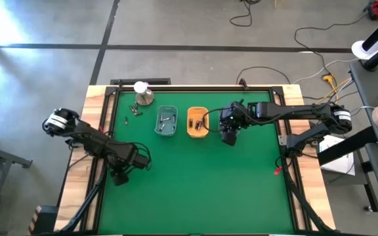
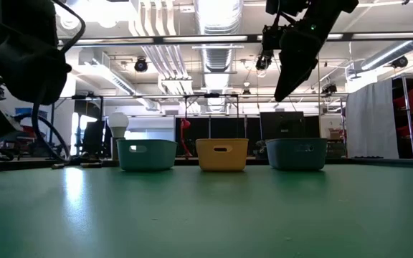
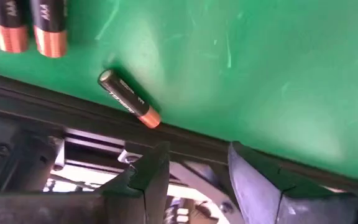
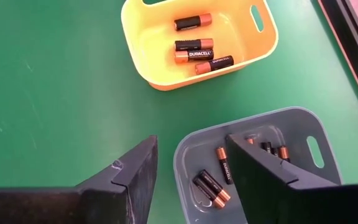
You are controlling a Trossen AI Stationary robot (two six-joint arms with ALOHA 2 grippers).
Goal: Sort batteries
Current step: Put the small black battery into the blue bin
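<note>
batteries lie in four places: four in the yellow tray point(image 4: 199, 42), several in a grey tray point(image 4: 253, 163), some in the teal tray at left, and loose ones point(image 1: 131, 113) on the green mat point(image 1: 202, 177) near the metal dome point(image 1: 144, 96); one battery point(image 3: 129, 98) lies against the mat's black edge; the right gripper point(image 4: 188, 180) hangs above the grey tray, jaws partly open, holding nothing; the left gripper point(image 3: 194, 177) sits by the mat's left edge, jaws partly open, empty.

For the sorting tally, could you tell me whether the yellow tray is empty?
Not empty: the yellow tray holds four batteries lying flat on its floor.
</note>
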